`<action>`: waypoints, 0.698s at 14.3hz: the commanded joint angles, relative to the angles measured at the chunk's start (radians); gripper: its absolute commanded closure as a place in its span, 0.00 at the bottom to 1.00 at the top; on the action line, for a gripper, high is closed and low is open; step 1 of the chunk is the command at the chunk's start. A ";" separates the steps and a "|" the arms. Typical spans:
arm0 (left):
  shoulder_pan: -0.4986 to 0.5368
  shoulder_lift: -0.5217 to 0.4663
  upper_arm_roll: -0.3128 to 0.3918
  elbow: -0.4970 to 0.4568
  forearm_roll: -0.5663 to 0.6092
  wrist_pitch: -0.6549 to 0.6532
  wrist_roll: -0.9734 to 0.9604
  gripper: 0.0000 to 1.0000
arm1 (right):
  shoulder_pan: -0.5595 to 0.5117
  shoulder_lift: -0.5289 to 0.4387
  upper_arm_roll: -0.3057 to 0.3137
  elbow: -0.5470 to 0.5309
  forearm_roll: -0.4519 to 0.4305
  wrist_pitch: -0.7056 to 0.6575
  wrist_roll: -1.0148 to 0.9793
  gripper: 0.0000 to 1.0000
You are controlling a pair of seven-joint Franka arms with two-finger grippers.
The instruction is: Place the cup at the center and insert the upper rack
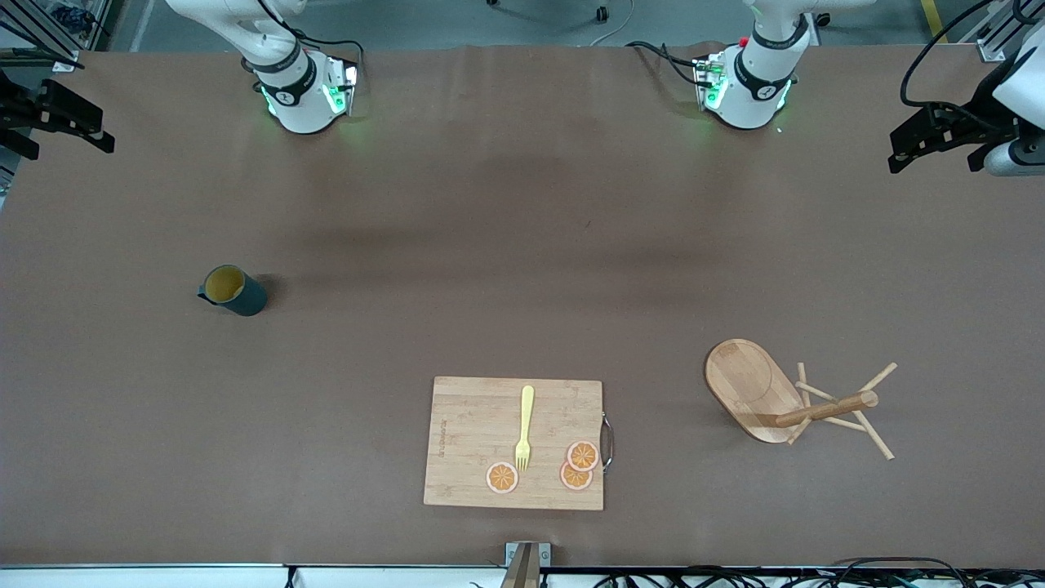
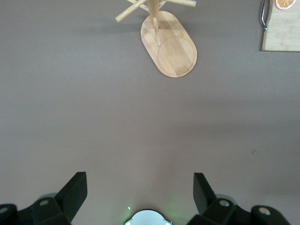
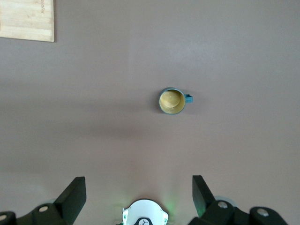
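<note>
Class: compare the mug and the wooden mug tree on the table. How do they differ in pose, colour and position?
The mug stands upright; the mug tree lies tipped on its side. The mug is dark teal, yellow inside; the mug tree is pale wood. The mug sits toward the right arm's end, the mug tree toward the left arm's. Both are untouched.

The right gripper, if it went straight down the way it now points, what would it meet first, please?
Probably bare table. The right gripper is open and points down at the brown surface; the cup stands upright slightly off that line, though depth is hard to judge.

We hold both arms raised and waiting: left gripper (image 2: 140, 197) and right gripper (image 3: 139, 197) spread wide, empty.
</note>
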 commanded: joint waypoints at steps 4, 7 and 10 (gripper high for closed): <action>-0.001 0.016 0.000 0.033 0.011 -0.026 0.016 0.00 | 0.005 -0.032 -0.007 -0.035 0.008 0.023 -0.003 0.00; -0.001 0.016 0.000 0.031 0.014 -0.026 0.018 0.00 | 0.005 -0.033 -0.008 -0.036 0.004 0.014 0.010 0.00; -0.001 0.016 0.000 0.033 0.019 -0.024 0.016 0.00 | -0.001 -0.033 -0.008 -0.036 0.008 -0.002 0.027 0.00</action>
